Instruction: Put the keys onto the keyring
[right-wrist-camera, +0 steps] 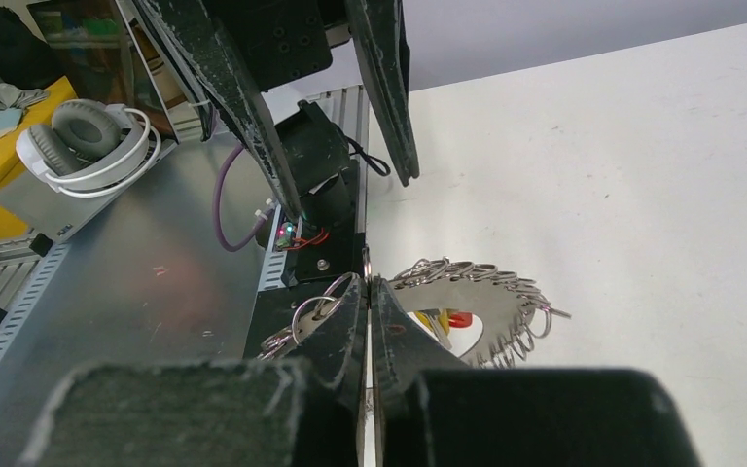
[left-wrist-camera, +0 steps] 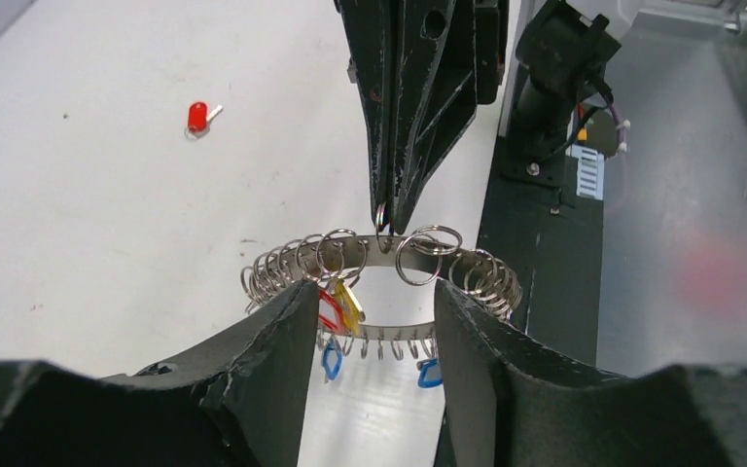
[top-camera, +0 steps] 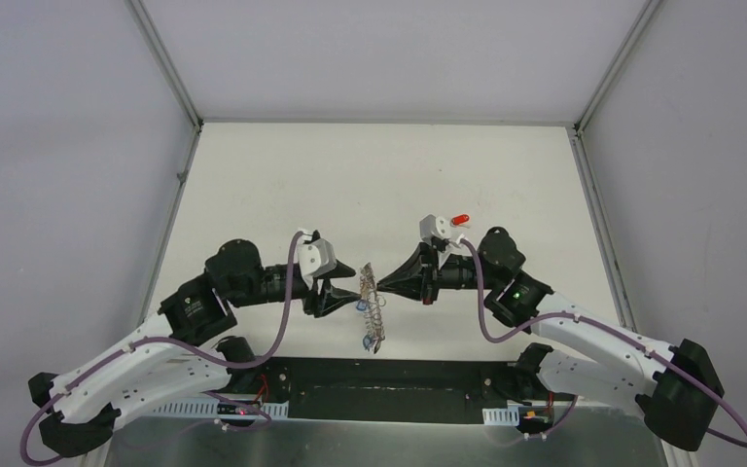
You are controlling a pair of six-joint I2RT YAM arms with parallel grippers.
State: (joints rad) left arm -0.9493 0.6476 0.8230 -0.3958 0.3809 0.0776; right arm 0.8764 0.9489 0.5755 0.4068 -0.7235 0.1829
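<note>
white table point(top-camera: 253, 195), grey walls point(top-camera: 58, 146) around it. my right gripper point(right-wrist-camera: 368, 287) is pinched shut on the keyring point(left-wrist-camera: 365, 261), nipping one wire loop point(left-wrist-camera: 381, 216) on its rim. the keyring stands on edge. my left gripper point(left-wrist-camera: 370, 302) faces the keyring from the other side, jaws half apart and gripping nothing. red, yellow and blue tags point(left-wrist-camera: 332, 360) hang from the keyring. a loose red key point(top-camera: 461, 218) lies on the table beyond the keyring, well apart, towards my right.

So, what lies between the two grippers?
The keyring, on edge, in the top view; the right gripper pinches one rim loop, and the left gripper stands open just short of it.
</note>
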